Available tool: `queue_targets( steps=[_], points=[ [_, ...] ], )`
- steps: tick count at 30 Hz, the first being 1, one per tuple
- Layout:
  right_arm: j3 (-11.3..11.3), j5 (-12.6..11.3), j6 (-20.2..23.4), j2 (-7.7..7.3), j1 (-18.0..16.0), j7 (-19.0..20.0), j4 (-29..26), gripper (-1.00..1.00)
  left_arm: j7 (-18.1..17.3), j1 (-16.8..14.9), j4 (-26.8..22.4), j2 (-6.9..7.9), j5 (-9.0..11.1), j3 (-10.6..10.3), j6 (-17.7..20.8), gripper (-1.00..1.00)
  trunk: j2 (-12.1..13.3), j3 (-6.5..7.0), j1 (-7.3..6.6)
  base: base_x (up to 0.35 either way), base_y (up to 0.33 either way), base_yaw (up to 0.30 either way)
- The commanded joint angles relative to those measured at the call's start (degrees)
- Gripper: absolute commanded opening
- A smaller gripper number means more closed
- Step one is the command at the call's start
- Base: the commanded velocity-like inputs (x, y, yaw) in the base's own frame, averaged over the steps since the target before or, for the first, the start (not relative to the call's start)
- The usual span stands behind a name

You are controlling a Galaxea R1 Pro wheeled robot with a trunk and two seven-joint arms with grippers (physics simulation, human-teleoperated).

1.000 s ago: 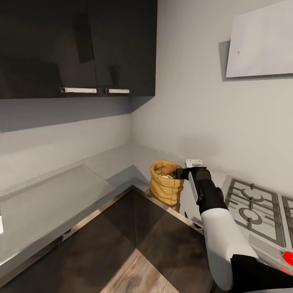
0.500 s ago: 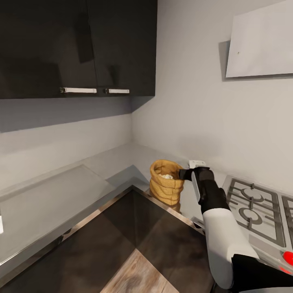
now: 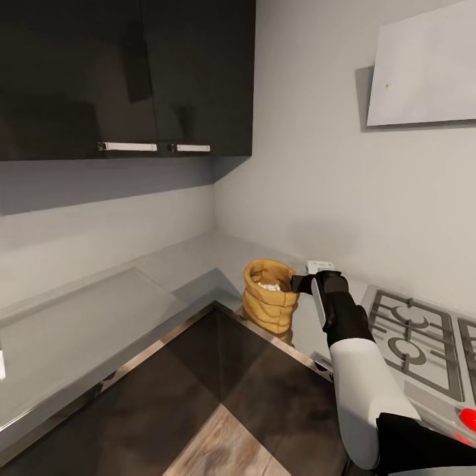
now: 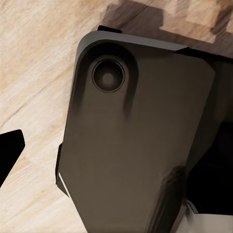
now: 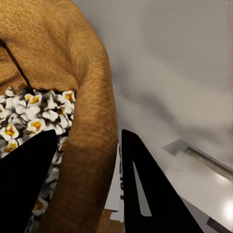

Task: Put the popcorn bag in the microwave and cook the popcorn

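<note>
1. One black right gripper (image 5: 87,179) has its fingers apart, straddling the rolled rim of the tan crumpled paper popcorn bag (image 3: 268,295).
2. The bag stands on the grey steel-like countertop (image 3: 86,324) near its inner front corner.
3. Judged best: close squarely on the rim before lifting.
4. The left gripper's state cannot be told.

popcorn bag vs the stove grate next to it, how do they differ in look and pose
The popcorn bag is tan-yellow, soft and crumpled; the stove grate is grey, rigid metal bars. The bag stands upright on the countertop with white popcorn showing inside; the grate lies flat. The right gripper straddles the bag's rim, while the grate is untouched. Both sit along the same counter run.
</note>
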Motion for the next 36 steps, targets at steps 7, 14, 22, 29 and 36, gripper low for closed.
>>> queue_targets(
  steps=[7,14,22,29,36],
  points=[
    [-0.4,0.7,0.4,0.10,0.0,0.3,1.4,-1.00,-0.1,0.0,0.0,-0.02,0.3,0.1,-0.1,1.00,0.0,-0.08,0.01,0.000,0.000,0.000],
    [0.0,0.7,8.7,0.30,0.0,0.3,-8.2,-1.00,-0.1,0.0,0.0,-0.02,0.3,0.1,-0.1,1.00,0.0,-0.08,0.01,0.000,0.000,0.000],
    [1.2,1.5,13.4,0.24,0.0,0.2,-13.8,-1.00,-0.1,0.0,0.0,-0.02,0.1,0.1,-0.1,1.00,0.0,-0.08,0.01,-0.040,0.000,0.000],
    [2.4,1.6,13.4,0.24,0.0,0.2,-15.8,-1.00,-0.1,0.0,0.0,-0.10,0.1,0.2,-0.2,1.00,0.0,-0.08,0.01,-0.334,0.000,0.000],
    [2.4,1.6,13.4,0.24,0.0,0.2,-15.8,-1.00,0.0,0.0,0.0,-0.11,0.1,0.2,-0.2,1.00,0.0,-0.08,0.01,-0.345,0.000,0.000]
  ],
)
